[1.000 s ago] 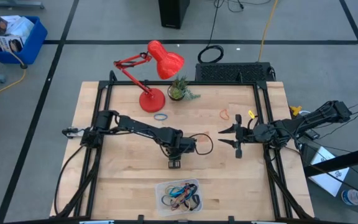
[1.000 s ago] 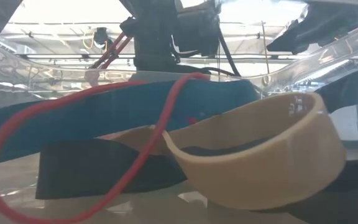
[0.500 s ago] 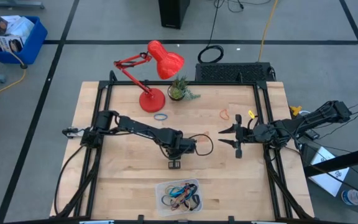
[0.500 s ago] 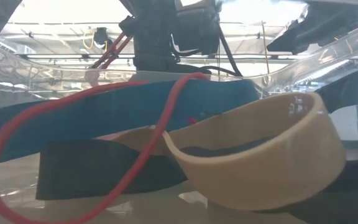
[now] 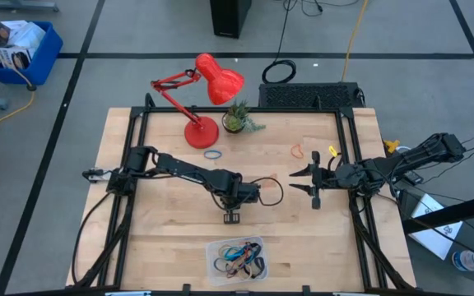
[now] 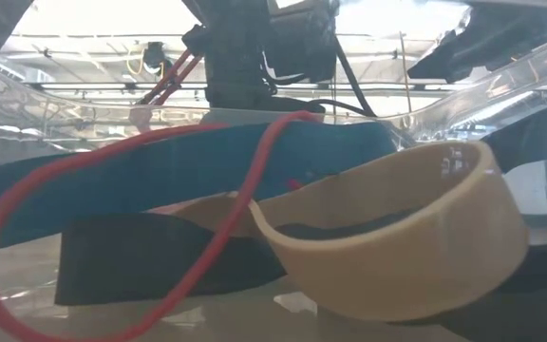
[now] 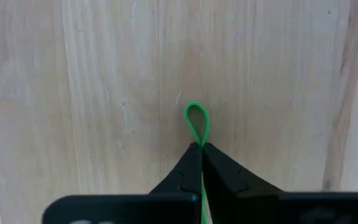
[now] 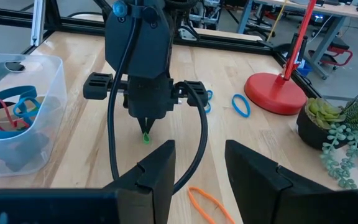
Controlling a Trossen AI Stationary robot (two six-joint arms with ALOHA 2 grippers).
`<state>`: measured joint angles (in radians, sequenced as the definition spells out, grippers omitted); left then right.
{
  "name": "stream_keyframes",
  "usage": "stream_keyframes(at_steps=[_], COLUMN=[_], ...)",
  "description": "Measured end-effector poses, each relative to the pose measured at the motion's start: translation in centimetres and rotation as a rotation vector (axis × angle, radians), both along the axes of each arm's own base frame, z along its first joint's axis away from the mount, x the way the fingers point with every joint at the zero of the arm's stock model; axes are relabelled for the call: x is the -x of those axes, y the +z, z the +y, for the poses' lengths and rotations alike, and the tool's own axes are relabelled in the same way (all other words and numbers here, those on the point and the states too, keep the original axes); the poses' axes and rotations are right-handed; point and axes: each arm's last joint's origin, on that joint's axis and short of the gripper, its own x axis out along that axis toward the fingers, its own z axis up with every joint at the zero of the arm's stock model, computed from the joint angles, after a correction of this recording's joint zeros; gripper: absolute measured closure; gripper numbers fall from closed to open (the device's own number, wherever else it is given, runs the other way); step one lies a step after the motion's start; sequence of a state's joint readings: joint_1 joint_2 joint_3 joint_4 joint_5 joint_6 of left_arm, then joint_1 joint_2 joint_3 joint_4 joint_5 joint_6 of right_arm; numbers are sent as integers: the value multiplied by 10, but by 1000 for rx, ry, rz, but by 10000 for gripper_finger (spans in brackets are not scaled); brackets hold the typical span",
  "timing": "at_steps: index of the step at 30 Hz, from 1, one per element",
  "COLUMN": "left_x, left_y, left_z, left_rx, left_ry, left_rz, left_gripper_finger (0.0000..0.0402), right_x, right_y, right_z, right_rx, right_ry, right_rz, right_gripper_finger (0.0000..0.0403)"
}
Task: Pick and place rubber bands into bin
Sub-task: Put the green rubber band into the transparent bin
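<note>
Bin (image 5: 235, 257) at surface's 6 o'clock edge already holds several bands. Left pincer (image 7: 201, 148) mid-surface, clenched on green band (image 7: 196, 122). Right pincer (image 5: 306, 183) at 3 o'clock, released, idle. Two blue bands, orange band (image 5: 299, 151) remain loose toward 12 o'clock.

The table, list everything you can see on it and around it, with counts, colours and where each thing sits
Green rubber band: one, pinched on the wood at table centre.
Blue rubber bands: two, one beside the lamp base, one partly hidden behind the left gripper.
Orange rubber band: one, far right part of the table.
Bin: one, clear, near edge, holding mixed bands.
Lamp: one, red, far side.
Plant: one, green, next to the lamp.
Crate: one, blue, on the floor.
Left gripper: shut on the green band.
Right gripper: open, waiting right of centre.
</note>
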<state>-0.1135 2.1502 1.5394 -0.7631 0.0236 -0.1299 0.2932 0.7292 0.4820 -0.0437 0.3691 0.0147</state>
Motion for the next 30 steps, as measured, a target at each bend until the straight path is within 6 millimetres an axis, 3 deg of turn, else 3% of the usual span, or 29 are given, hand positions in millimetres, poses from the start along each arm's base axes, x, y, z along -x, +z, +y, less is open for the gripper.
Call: stream_keyframes(at_steps=[5,9,19,26,30], left_x=[1,3,30,65,82], left_y=[5,20,121,206,239], left_z=[-3,-8,-19,-29,-39], left_rx=[4,27,82,164,205], left_ry=[2,-9,-46,-101,-168], left_rz=[-9,-62,-332,-673,-837], left_gripper_finger=[396,397,398,398,397], right_x=[0,0,0,0,0], right_y=[0,0,0,1,1], right_z=[0,0,0,0,0], right_rx=[0,0,0,-5,-5], right_ry=[0,0,0,-1,-1], right_rz=[0,0,0,-6,-8], right_gripper_finger=[269,269,269,269,269])
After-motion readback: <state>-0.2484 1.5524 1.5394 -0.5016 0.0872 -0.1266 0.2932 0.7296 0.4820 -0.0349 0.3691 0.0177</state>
